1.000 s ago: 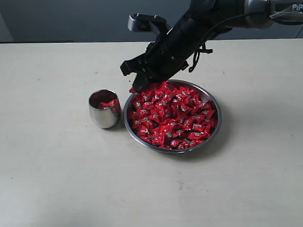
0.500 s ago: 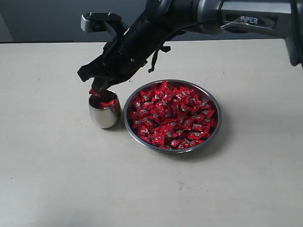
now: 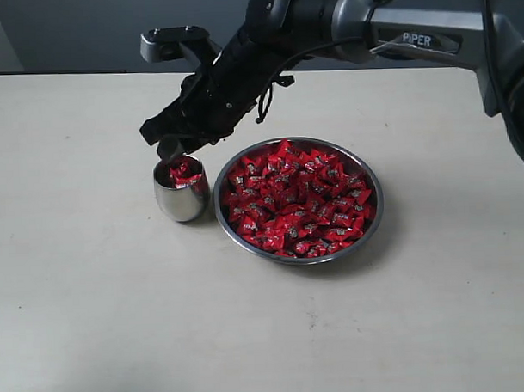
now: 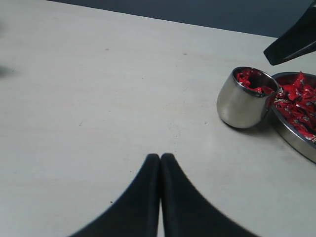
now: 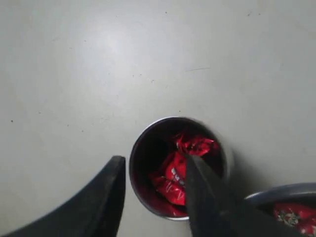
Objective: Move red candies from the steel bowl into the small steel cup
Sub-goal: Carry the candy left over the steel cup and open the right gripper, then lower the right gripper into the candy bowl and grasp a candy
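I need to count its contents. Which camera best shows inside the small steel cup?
The right wrist view: it looks straight down into the small steel cup, red candies visible beneath the open right claw. The left wrist view shows mostly its side; the exterior view shows it small, obliquely.

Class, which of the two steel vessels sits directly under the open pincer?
The small steel cup: the right pincer hangs over its mouth, beside the wide steel bowl.

The right tool swung over the small steel cup and dropped its red candy in.
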